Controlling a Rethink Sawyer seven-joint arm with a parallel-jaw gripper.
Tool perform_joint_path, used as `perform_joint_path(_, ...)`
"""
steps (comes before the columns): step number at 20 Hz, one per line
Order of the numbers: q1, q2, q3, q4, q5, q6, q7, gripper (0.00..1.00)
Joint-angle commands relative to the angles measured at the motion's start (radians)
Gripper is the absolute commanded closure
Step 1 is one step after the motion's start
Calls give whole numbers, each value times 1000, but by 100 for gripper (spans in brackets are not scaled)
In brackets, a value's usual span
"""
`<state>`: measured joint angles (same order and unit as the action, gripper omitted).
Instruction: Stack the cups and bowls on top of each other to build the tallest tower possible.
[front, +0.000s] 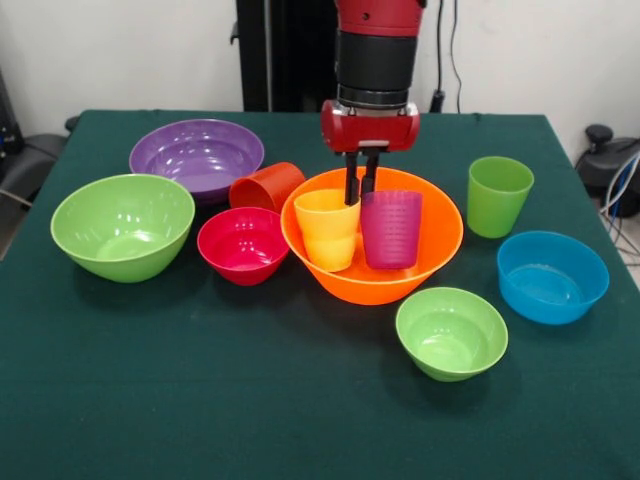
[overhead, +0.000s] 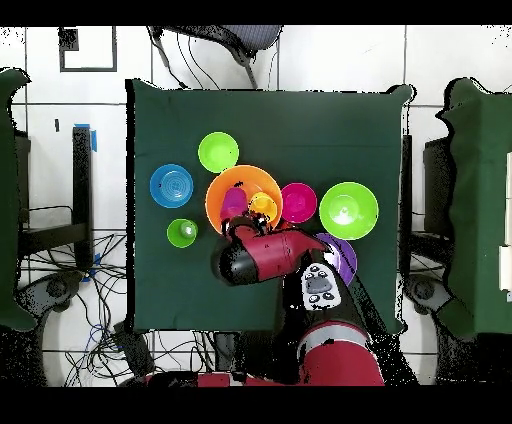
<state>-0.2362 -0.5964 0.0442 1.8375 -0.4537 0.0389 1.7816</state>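
The large orange bowl (front: 370, 285) stands mid-table and holds the tilted yellow cup (front: 328, 230) and the tilted purple-magenta cup (front: 391, 230) side by side. My gripper (front: 360, 190) hangs slightly tilted over the bowl. Its fingers (front: 351, 185) stand close together and straddle the yellow cup's far right rim, next to the purple cup. The orange-red cup (front: 265, 185) lies on its side behind the pink-red bowl (front: 243, 245). The light green cup (front: 499, 195) stands upright at the right. In the overhead view the arm covers part of the orange bowl (overhead: 243, 185).
The wide purple bowl (front: 197, 155) and large green bowl (front: 122, 225) sit at the left. The blue bowl (front: 552, 275) and small green bowl (front: 451, 333) sit at the right front. Bare green cloth lies along the front edge.
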Motion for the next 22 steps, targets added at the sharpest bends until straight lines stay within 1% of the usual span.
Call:
perform_joint_path(1, 33, 30, 25, -92, 48, 182, 70, 100)
perform_joint_path(2, 39, 35, 20, -96, 48, 184, 72, 100)
perform_joint_path(6, 64, 97, -4, -130, 48, 172, 92, 100)
perform_joint_path(8, 73, 110, -7, -147, 53, 194, 90, 100)
perform_joint_path(11, 76, 111, 2, -153, 62, 259, 66, 100)
perform_joint_path(13, 73, 107, 6, -149, 63, 281, 55, 100)
perform_joint_path(22, 67, 93, 23, -115, 62, 325, 42, 100)
